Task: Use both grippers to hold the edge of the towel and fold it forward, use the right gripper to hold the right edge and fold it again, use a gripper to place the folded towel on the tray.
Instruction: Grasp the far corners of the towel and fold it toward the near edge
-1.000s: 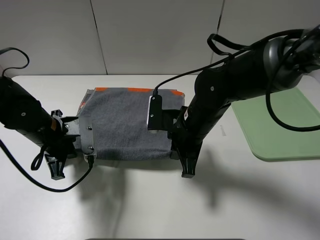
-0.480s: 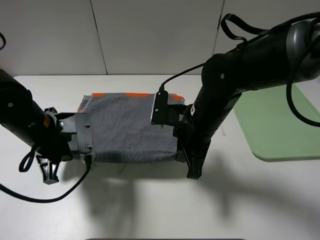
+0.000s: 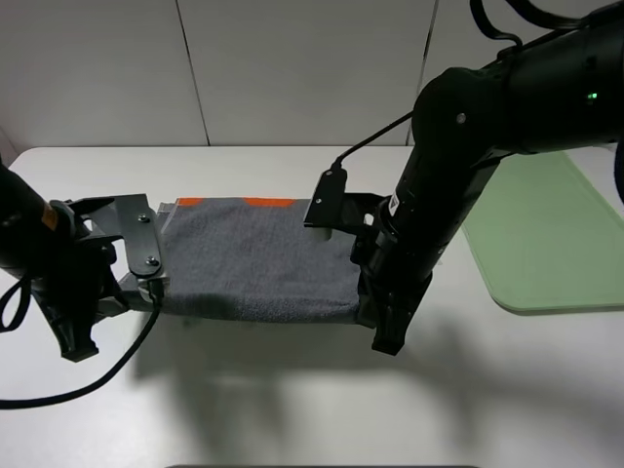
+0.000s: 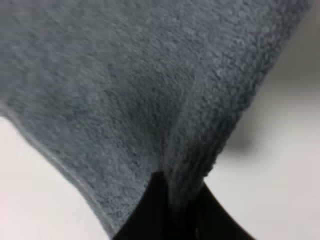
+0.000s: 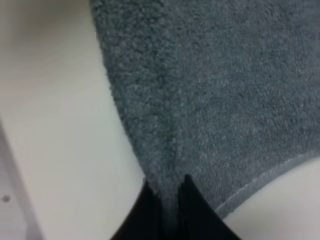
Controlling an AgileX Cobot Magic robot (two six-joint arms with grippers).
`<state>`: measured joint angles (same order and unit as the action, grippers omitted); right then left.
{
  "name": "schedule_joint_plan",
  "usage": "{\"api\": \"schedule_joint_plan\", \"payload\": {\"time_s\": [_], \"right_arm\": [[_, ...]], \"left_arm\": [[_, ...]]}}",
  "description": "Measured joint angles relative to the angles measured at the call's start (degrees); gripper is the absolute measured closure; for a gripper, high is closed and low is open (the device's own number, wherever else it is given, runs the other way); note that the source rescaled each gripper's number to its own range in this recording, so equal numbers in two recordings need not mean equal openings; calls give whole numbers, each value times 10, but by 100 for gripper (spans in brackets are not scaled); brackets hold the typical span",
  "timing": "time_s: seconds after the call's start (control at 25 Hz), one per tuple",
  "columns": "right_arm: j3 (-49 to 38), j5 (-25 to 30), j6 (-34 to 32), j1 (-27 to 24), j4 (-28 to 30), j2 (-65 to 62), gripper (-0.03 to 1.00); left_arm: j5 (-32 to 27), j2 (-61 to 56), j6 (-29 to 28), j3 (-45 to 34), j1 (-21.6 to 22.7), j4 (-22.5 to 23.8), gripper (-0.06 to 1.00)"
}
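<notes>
The grey towel (image 3: 253,258) is held up off the white table by its near long edge (image 3: 258,312), and a shadow lies under it. My left gripper (image 3: 139,292) is shut on that edge at the left corner. In the left wrist view, the black jaws of the left gripper (image 4: 177,192) pinch the terry cloth (image 4: 150,90). My right gripper (image 3: 366,307) is shut on the edge at the right corner. The right wrist view shows the right gripper (image 5: 167,192) clamping the towel (image 5: 215,90) near its stitched hem. The pale green tray (image 3: 546,244) lies at the far right.
An orange strip (image 3: 229,202) shows along the towel's far edge. Behind the table stands a pale panelled wall (image 3: 292,68). A black cable (image 3: 88,385) loops over the table by the left arm. Bare white tabletop (image 3: 312,409) lies in front of the towel.
Both grippers have lifted the held near edge higher. The towel's far edge has slid toward the front. The left arm has shifted left and the right arm right.
</notes>
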<state>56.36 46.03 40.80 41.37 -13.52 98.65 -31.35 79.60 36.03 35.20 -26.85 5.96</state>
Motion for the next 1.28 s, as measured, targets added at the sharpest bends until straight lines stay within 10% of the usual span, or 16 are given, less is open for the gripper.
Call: {"api": "schedule_joint_plan", "payload": {"time_s": [0.76,1.28], "right_arm": [[3,93,-45,2,-40,-100,97],[3,58,-45,2,38,-101,97]], "left_arm": [[-114,-159,0,0,-2,-44,94],[5,-64,30,0,-2,-35,94]]}}
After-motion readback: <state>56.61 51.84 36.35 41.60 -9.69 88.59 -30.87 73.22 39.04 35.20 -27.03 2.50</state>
